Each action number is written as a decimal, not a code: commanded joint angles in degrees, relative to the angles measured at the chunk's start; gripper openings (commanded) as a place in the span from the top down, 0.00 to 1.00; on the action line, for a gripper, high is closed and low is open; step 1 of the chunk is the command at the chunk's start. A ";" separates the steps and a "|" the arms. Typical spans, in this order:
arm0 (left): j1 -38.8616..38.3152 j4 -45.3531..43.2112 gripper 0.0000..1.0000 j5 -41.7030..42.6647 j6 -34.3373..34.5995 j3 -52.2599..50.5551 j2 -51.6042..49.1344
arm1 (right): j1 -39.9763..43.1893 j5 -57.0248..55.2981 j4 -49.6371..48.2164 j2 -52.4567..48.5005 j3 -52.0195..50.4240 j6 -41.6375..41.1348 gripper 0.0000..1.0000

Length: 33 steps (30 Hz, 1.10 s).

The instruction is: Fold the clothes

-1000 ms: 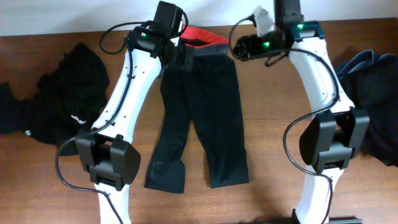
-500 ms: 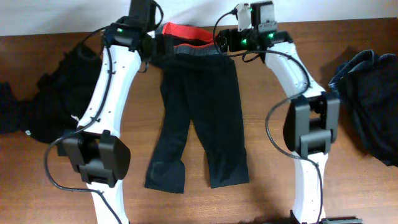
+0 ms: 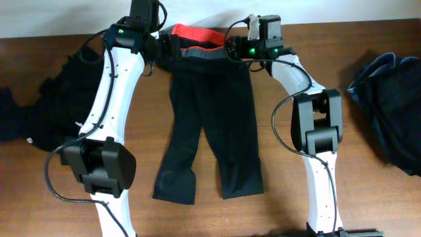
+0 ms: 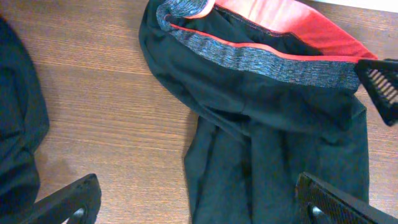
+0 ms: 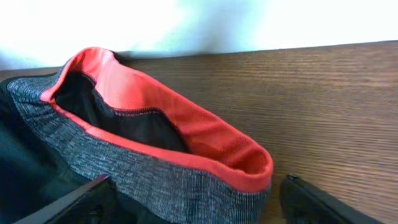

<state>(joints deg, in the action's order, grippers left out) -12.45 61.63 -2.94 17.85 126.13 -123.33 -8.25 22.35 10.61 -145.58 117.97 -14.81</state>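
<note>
both left fingers [image 4: 65,202] and right fingers [image 5: 314,202] gape empty by black, grey-banded, red-lined trousers [image 3: 214,99].

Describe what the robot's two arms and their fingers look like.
Both the left arm and the right arm have white curved links, bulky black joint housings, looping black cables and small green lights near the wrists. The fingers are black and wedge-shaped.

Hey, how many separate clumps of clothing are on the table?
3: black trousers spread flat in the middle, a black heap at the left, a navy heap at the right. Either heap may hide several garments.
</note>
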 commanded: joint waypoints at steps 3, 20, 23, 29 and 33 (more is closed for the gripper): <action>0.00 0.83 0.01 0.83 0.76 -0.15 1.01 | 0.00 1.42 -2.82 -2.91 0.59 -2.27 0.17; -0.15 0.79 0.01 0.61 0.76 -0.48 0.98 | 5.92 1.03 3.69 -2.82 0.63 -8.22 0.96; -0.22 0.31 0.01 0.63 0.79 -0.48 0.87 | 9.25 0.98 8.41 -2.01 0.74 -8.20 0.96; -0.96 -1.66 0.01 0.66 0.79 -0.48 0.76 | 15.15 -3.26 17.64 0.74 0.76 -7.98 0.96; -1.68 -2.45 0.01 0.63 0.79 -0.48 0.72 | 17.75 -10.73 23.71 3.45 0.76 -6.38 0.96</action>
<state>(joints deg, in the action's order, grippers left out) -13.41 59.72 -2.94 17.87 126.10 -123.33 8.32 20.58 32.01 -145.16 118.69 -22.31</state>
